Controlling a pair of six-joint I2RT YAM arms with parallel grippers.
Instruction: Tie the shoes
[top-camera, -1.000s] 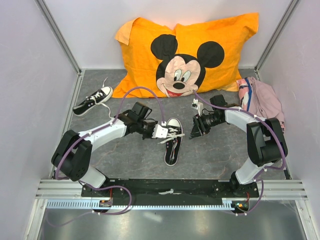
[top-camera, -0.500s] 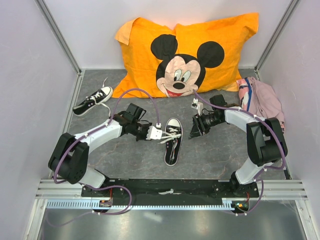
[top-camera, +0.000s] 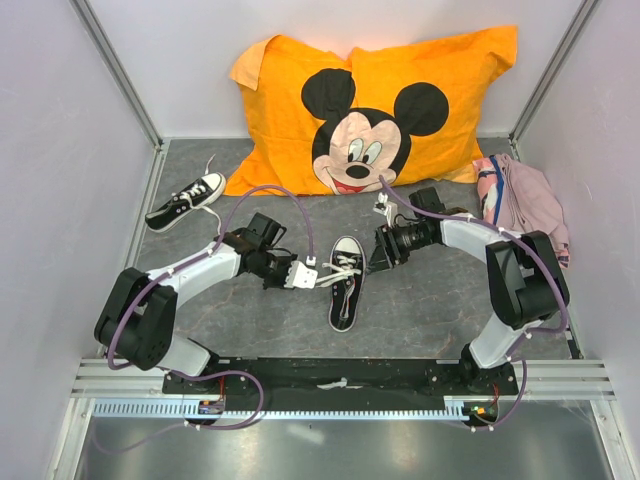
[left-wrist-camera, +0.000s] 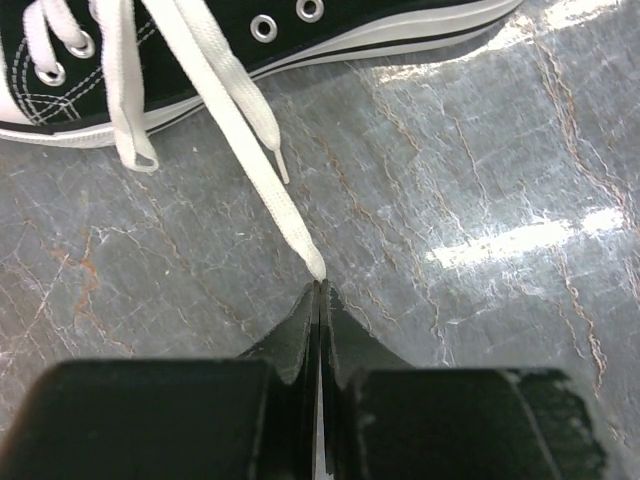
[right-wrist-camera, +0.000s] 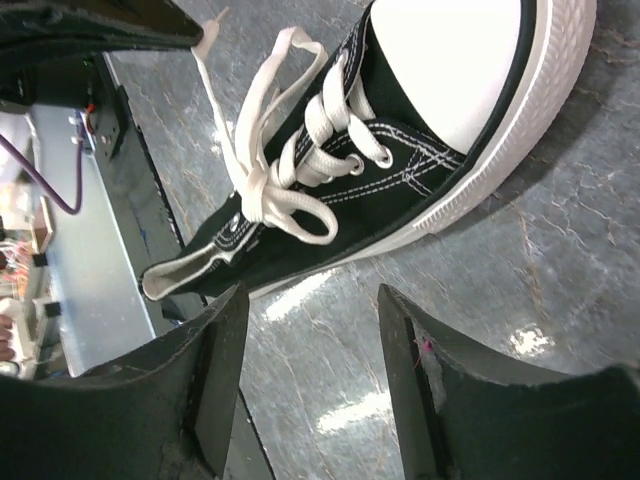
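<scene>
One black sneaker (top-camera: 343, 283) with white laces lies mid-table, toe toward the pillow. It also shows in the left wrist view (left-wrist-camera: 200, 45) and the right wrist view (right-wrist-camera: 400, 190). My left gripper (top-camera: 303, 275) is just left of it, shut on the end of one white lace (left-wrist-camera: 250, 130), which runs taut from the eyelets to the fingertips (left-wrist-camera: 312, 300). A lace loop (right-wrist-camera: 295, 215) lies over the tongue. My right gripper (top-camera: 381, 254) is open and empty, low beside the toe's right side. A second sneaker (top-camera: 186, 201) lies at the far left.
An orange Mickey Mouse pillow (top-camera: 370, 110) leans on the back wall. A pink cloth bundle (top-camera: 525, 200) sits at the right wall. White walls enclose both sides. A metal rail (top-camera: 340, 385) runs along the near edge.
My left gripper has drawn back to the left, away from the shoe, with the lace end in it. My right gripper has moved left, closer to the shoe's toe.
</scene>
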